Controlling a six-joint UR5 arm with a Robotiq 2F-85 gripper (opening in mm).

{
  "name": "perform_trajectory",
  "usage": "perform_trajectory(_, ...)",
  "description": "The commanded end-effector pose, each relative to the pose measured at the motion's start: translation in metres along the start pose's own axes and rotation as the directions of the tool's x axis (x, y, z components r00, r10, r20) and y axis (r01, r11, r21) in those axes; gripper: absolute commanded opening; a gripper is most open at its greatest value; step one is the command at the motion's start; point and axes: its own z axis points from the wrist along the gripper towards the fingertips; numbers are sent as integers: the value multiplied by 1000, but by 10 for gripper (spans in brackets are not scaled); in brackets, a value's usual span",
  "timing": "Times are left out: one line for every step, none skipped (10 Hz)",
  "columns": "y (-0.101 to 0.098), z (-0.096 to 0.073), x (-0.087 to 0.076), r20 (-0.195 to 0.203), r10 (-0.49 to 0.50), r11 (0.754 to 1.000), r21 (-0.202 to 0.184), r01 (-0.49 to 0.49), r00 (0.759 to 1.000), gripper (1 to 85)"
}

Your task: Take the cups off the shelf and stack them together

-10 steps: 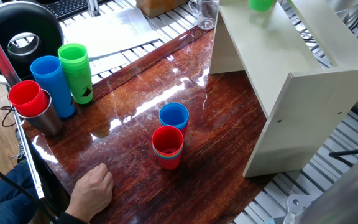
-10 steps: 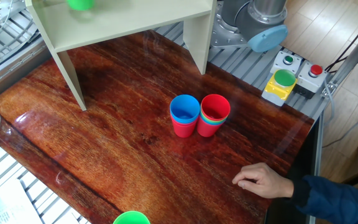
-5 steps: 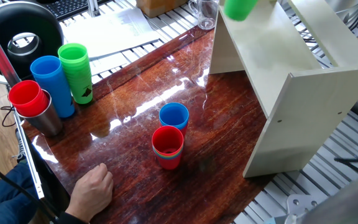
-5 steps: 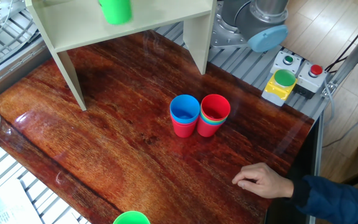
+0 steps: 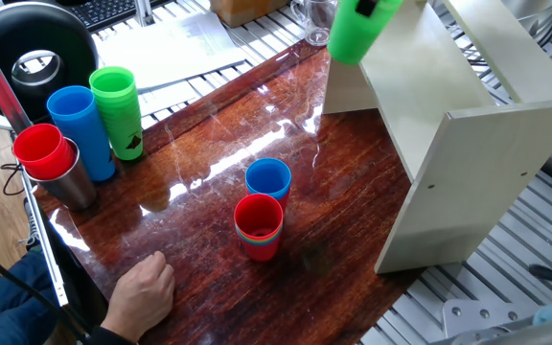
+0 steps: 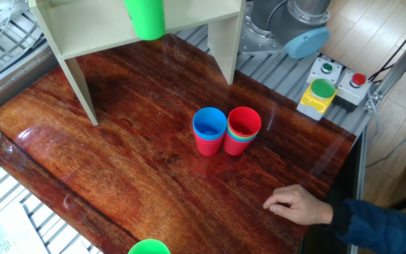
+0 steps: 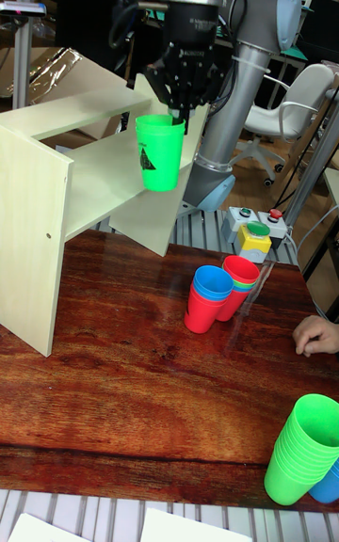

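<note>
A green cup (image 7: 160,154) with a black logo hangs in the air just off the front edge of the cream shelf (image 7: 56,184). My gripper (image 7: 179,119) is shut on its rim from above. The same green cup (image 5: 357,34) (image 6: 146,17) shows at the top of both fixed views, in front of the shelf (image 5: 448,125) (image 6: 83,35). On the table stand two small stacks side by side: a blue cup (image 5: 268,180) (image 6: 209,125) nested in a red one, and a red-topped stack (image 5: 258,227) (image 6: 243,127).
Tall blue (image 5: 82,129) and green (image 5: 118,110) cup columns and a steel tumbler (image 5: 65,182) holding a red cup stand at the table's left. A person's hand (image 5: 142,292) (image 6: 298,204) rests at the near edge. A button box (image 6: 323,92) sits by the arm base.
The green cup has been carried level outward past the shelf's front edge and shows lower in both fixed views. The two stacks and the hand have not moved.
</note>
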Motion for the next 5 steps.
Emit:
perform_trajectory(-8, 2, 22, -78, -73, 995, 55, 77, 994, 13)
perform_trajectory(-24, -2, 28, -116, -126, 985, 101, 138, 985, 13)
perform_trajectory(-47, -6, 28, -143, -205, 957, 177, 229, 968, 13)
perform_trajectory(-66, -11, 31, -183, -242, 930, 234, 282, 953, 13)
perform_trajectory(-83, -17, 38, -240, -280, 897, 278, 342, 929, 13)
